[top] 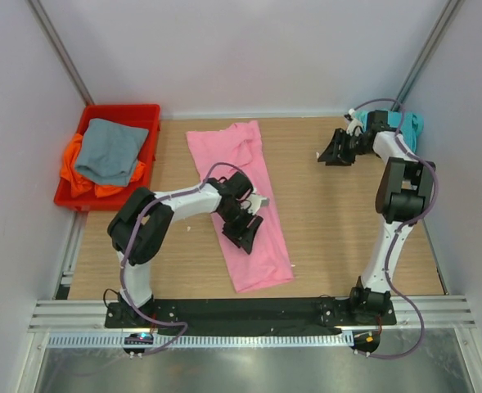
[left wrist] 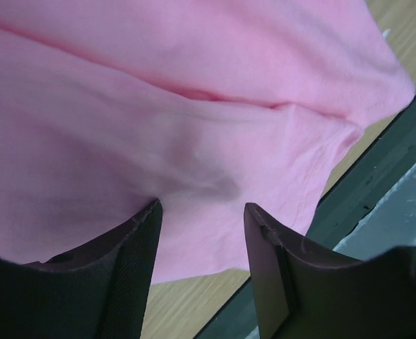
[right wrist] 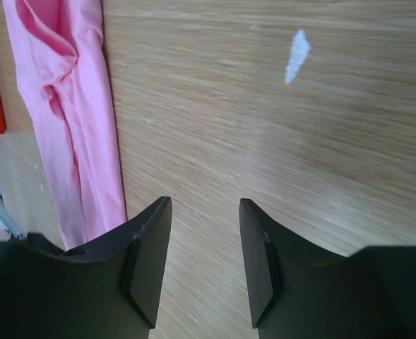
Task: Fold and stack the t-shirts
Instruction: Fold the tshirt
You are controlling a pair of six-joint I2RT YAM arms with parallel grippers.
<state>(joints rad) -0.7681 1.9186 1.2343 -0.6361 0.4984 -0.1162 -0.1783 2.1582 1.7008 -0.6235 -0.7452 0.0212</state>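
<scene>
The pink t-shirt [top: 261, 254] lies on the wooden table [top: 331, 221] as a long strip, doubled lengthwise, running from the far middle down toward the near edge. The left gripper [top: 245, 232] hangs over the strip's near half with its jaws about half open, perhaps pinching the cloth. The right gripper [top: 332, 154] is well away at the far right, also about half open but empty over bare wood, just beside the teal t-shirt [top: 410, 124] bunched in the far right corner. The grey t-shirt [top: 108, 151] lies on top of the orange t-shirt [top: 77, 176] in the red bin [top: 126, 110] at the far left.

The likely trouble is a pinch that takes only the top layer, so the lengthwise fold would peel open when lifted. With one arm working alone, the strip could also fold skewed or drag toward the black base plate [top: 249, 315].

The left wrist view shows a crease and a hemmed corner [left wrist: 349, 134] near the table edge, which the top view blurs. It may show the fingers [left wrist: 140, 233] touching cloth, though I cannot tell. The right wrist view shows a white mark [right wrist: 296, 53] on the wood, missing from above. Only the top view shows the whole bin and the teal shirt
</scene>
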